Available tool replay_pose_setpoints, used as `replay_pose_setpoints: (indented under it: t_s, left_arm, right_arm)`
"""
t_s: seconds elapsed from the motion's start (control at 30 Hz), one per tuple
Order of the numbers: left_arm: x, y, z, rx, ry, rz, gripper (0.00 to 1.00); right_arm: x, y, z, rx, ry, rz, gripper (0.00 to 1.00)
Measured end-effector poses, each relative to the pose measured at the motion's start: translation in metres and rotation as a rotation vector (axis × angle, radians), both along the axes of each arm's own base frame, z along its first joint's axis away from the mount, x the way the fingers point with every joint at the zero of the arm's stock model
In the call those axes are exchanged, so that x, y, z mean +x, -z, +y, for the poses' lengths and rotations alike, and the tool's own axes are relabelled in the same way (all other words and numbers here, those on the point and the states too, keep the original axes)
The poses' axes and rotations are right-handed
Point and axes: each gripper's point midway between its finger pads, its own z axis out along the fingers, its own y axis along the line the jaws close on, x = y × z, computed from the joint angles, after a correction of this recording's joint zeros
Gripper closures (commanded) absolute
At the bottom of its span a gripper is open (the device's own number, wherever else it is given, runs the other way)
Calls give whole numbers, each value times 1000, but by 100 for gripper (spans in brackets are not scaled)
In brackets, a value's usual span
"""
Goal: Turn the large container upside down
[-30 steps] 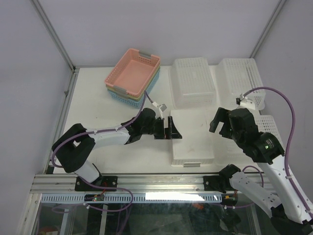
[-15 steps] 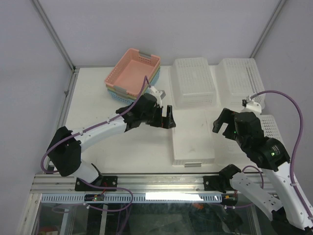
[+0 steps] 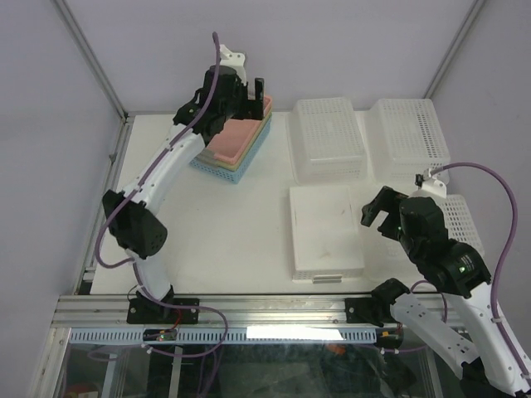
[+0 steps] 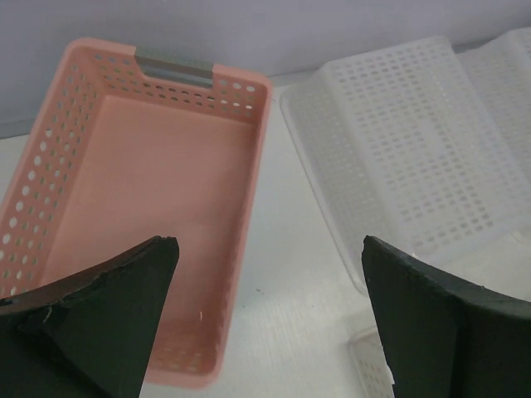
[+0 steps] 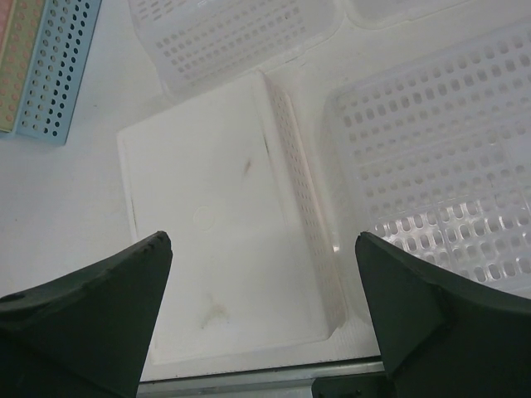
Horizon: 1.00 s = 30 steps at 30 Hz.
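— Where's the large container (image 3: pixel 326 230) now?
— Bottom-up in the middle of the table (image 3: pixel 224 224), solid base on top and rim down.
— What has just changed?
— The left gripper (image 3: pixel 236 93) was at its left edge a second ago. It has swung off to the far corner and hangs over the pink basket (image 3: pixel 236 137), jaws wide, holding nothing.
— So the flip is done?
— I'd judge so — nothing grips it. The right gripper (image 5: pixel 264 240) hovers by its right side, spread wide and empty too.
— What do the wrist views add?
— The right wrist shows scuffs on the base and a perforated side wall. The left wrist shows the pink basket empty beside an upturned white mesh basket (image 4: pixel 406 157). The overhead shows the blue basket (image 3: pixel 251 157) stacked beneath
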Motion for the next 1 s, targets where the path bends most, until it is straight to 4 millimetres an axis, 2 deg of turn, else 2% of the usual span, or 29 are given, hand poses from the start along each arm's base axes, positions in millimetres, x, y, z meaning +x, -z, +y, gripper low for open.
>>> replay_pose_setpoints:
  t_s: [0.07,0.13,0.17,0.27,0.33,0.4,0.57,0.63,0.73,0.9,1.0]
  left_arm:
    - [26,17,-1,38,-7,22,1]
    - [46,47,-3,83,1,68,4]
    - [53,69,-3,113,8,107,6]
    - [57,122,-1,178,30,216,20]
    - [55,147,-2,208,49,272,31]
    - [52,161,-3,224,66,304,43]
    - [50,165,-4,237,89,315,72]
    - [51,164,-4,234,88,312,80]
    - [50,164,-6,231,96,313,100]
    - [51,159,-6,236,110,298,100]
    - [49,148,-2,242,96,281,100]
  right_arm:
    - [2,2,2,-2,-1,10,3]
    - [4,2,3,-2,-2,11,3]
    - [5,2,4,-2,-2,10,3]
    - [5,2,4,-2,-1,10,3]
    - [5,2,4,1,1,9,3]
    - [5,1,4,6,3,7,3]
    - [4,0,4,23,10,1,3]
    - [4,0,4,27,12,1,3]
    - [5,0,4,29,14,1,3]
    - [4,0,6,32,9,4,3]
    - [5,1,7,33,3,9,3]
